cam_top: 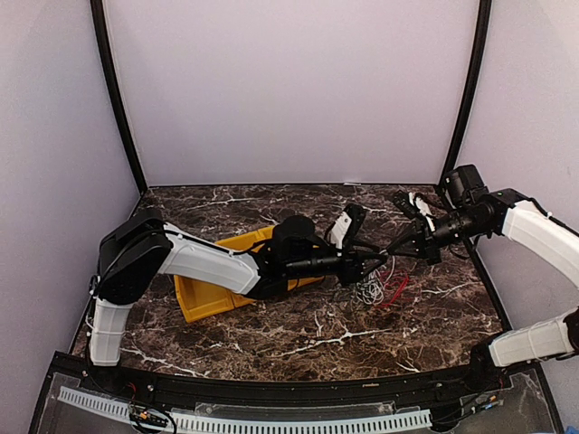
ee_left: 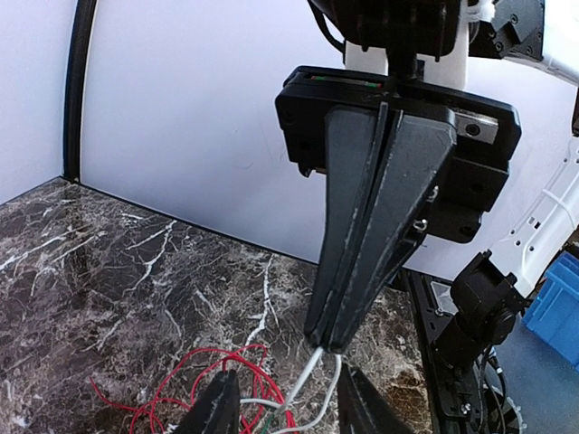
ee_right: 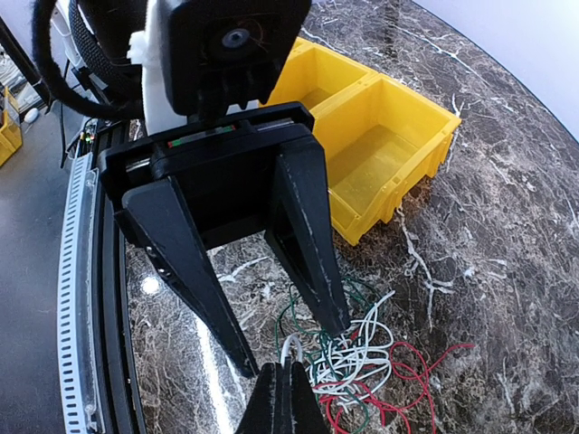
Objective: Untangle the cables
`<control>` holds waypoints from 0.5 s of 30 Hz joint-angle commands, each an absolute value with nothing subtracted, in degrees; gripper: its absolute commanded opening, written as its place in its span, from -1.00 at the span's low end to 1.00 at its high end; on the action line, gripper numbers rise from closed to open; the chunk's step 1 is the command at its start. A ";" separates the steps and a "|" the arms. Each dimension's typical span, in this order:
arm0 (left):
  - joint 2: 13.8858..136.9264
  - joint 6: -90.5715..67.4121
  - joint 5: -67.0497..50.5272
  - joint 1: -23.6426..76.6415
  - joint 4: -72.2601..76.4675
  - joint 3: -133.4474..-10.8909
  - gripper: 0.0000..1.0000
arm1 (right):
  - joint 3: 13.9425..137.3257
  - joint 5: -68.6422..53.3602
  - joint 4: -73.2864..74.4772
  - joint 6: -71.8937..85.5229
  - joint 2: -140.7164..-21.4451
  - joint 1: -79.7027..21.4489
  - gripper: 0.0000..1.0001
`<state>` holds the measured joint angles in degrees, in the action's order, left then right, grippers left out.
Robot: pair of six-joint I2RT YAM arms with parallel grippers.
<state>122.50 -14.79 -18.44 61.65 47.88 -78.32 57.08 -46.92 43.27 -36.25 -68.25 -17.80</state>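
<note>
The cables lie in one tangled heap on the marble table: a white wire (ee_right: 362, 357), a red wire (ee_right: 425, 362) and a dark green wire (ee_right: 289, 316). In the top view the white wire (cam_top: 366, 291) and red wire (cam_top: 396, 289) lie just below both grippers. My right gripper (ee_right: 288, 366) is shut on a loop of the white wire, and holds it taut above the heap in the left wrist view (ee_left: 330, 346). My left gripper (ee_left: 288, 375) is open, with its fingers (ee_right: 312, 244) on either side of that held loop. The red wire (ee_left: 181, 380) lies right of it in the top view.
A yellow two-compartment bin (ee_right: 398, 194) stands left of the heap, partly under my left arm in the top view (cam_top: 208, 312). The table's near edge and a white slotted rail (ee_right: 72, 271) lie to the left in the right wrist view.
</note>
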 commanded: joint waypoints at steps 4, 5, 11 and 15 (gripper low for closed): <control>123.04 -13.45 -18.74 61.98 46.57 -81.49 -0.57 | 57.12 -48.00 41.49 -36.11 -67.25 -18.28 -1.00; 123.05 -13.49 -18.75 62.03 46.49 -81.53 -0.69 | 57.17 -47.85 41.41 -35.96 -67.33 -18.31 -1.00; 121.02 -15.49 -14.35 62.01 43.79 -80.17 -1.00 | 53.21 -33.98 27.68 -27.01 -65.48 -18.19 -0.21; 115.95 -17.52 -9.04 62.01 43.81 -72.78 -1.00 | 45.80 -34.40 17.89 -28.05 -63.11 -18.23 0.43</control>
